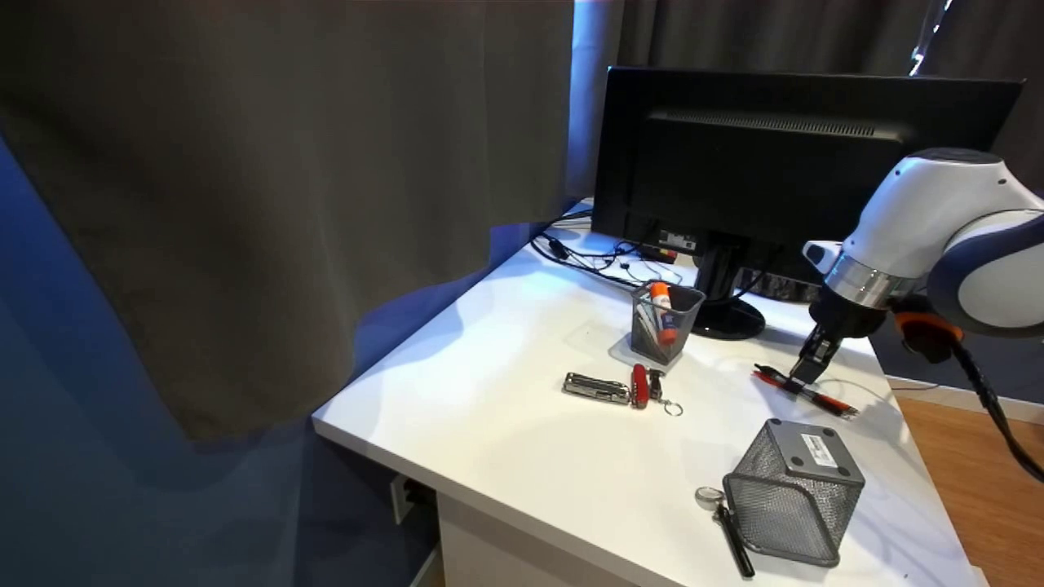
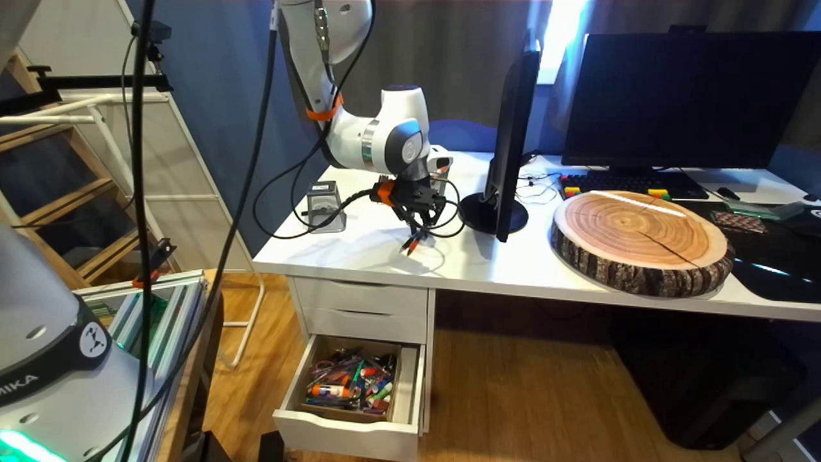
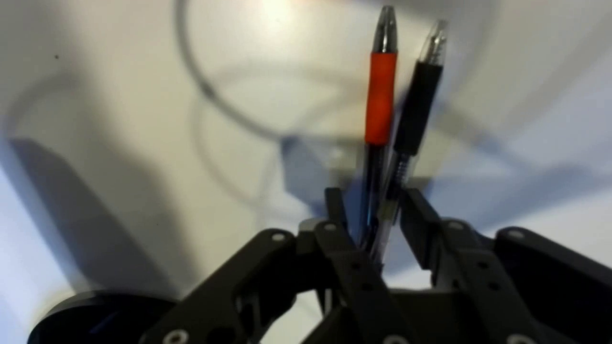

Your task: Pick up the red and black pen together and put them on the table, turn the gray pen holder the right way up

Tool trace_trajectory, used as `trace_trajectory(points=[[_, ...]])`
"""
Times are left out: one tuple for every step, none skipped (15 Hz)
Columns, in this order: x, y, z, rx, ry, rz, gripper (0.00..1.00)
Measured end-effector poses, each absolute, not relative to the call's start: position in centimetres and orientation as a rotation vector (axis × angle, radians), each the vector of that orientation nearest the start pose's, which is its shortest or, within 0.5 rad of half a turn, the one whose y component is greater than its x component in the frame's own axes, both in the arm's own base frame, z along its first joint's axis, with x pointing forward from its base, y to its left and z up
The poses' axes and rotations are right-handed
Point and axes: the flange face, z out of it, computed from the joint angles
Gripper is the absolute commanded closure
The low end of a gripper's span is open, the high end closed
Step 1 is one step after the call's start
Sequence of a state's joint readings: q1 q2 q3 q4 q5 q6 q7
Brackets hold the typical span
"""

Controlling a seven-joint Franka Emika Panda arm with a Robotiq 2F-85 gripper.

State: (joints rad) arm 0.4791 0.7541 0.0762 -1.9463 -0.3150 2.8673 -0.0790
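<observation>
Desk (image 1: 587, 465), pens (image 3: 381, 100) abreast, tips toward drawers (image 2: 365, 327)

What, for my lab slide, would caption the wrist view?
Open black two-fingered tool straddling a slim red-gripped pen and a slim black-gripped pen on a white tabletop.

Free tabletop (image 2: 373, 236) between pens (image 3: 381, 98) and gray pen holder (image 1: 795, 493), upright monitor (image 1: 758, 171) obstructing opposite side, cable loops (image 2: 351, 201) hanging beside gripper (image 3: 373, 196).
</observation>
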Motion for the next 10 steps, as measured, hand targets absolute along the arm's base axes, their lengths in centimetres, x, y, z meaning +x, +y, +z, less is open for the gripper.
trace_trajectory(points=[[51.7, 34.1, 10.8, -2.834, -1.375, -0.297, 0.25], [51.8, 34.2, 11.2, -2.839, -1.373, -0.310, 0.19], [51.9, 34.3, 11.7, -2.842, -1.372, -0.324, 0.11], [52.0, 34.4, 12.3, -2.848, -1.365, -0.336, 0.05], [51.9, 34.5, 12.9, -2.851, -1.360, -0.347, 0.00], [51.8, 34.6, 13.5, -2.855, -1.353, -0.351, 0.00], [51.7, 34.7, 14.0, -2.858, -1.347, -0.355, 0.00], [51.5, 34.7, 14.5, -2.860, -1.345, -0.352, 0.00], [51.1, 34.8, 15.0, -2.863, -1.341, -0.339, 0.00], [50.6, 35.0, 15.5, -2.862, -1.338, -0.323, 0.00]])
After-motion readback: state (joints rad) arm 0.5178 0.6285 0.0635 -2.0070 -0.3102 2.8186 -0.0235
